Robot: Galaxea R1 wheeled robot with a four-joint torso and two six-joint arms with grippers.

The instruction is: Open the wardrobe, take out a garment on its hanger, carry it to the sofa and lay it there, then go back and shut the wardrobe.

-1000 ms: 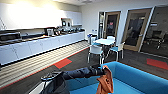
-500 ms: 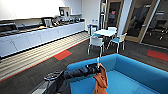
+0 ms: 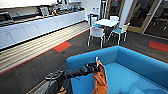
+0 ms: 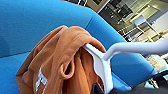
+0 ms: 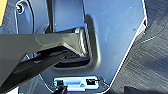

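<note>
My left gripper is shut on the white hanger, whose hook sticks up above it. The orange garment hangs from it over the seat of the blue sofa, just inside the sofa's near arm. The left wrist view shows the hoodie up close, with a white print, draped on the hanger in front of the sofa's backrest.
A white table with white-and-teal chairs stands beyond the sofa. A long white counter runs along the left wall. Glass doors are at the back right. Dark carpet with red patches lies between them.
The camera has tilted down toward the sofa, which takes up more of the head view. The left arm holds the hanger and hoodie as before, lower over the seat.
</note>
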